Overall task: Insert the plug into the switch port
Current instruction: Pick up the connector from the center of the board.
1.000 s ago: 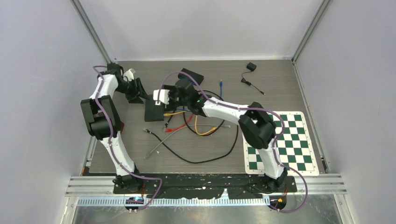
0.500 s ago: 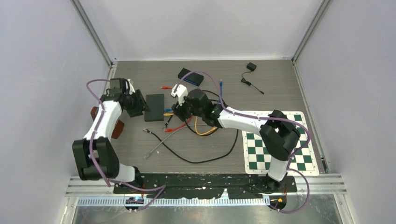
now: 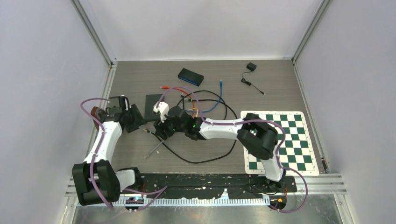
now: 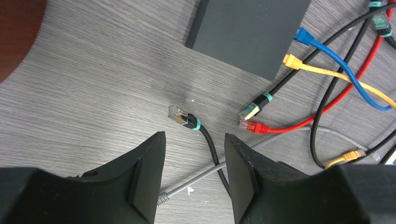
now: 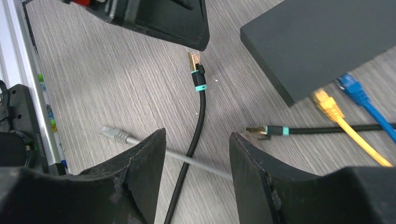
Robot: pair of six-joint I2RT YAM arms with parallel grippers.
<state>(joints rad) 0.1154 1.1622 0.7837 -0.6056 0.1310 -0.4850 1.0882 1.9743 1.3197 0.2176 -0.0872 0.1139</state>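
Well, both my tools are spread and empty: my right tool (image 5: 198, 140) straddles the thin black cable (image 5: 199, 116) behind its gold-tipped, teal-banded plug (image 5: 195, 65). My left tool (image 4: 194, 140) hovers just short of that plug, which lies loose on the grey wood-grain counter (image 4: 93, 93) near the flat dark-grey switch box (image 4: 252, 32). I judge the plug light and rigid on a limp lead, best pinched on its stiff body behind the teal band; a red cable (image 4: 256, 126), a yellow cable (image 4: 290, 60), a blue cable (image 4: 303, 36), a second black plug (image 4: 256, 107) and a grey lead (image 4: 196, 180) crowd the switch's edge and could snag.
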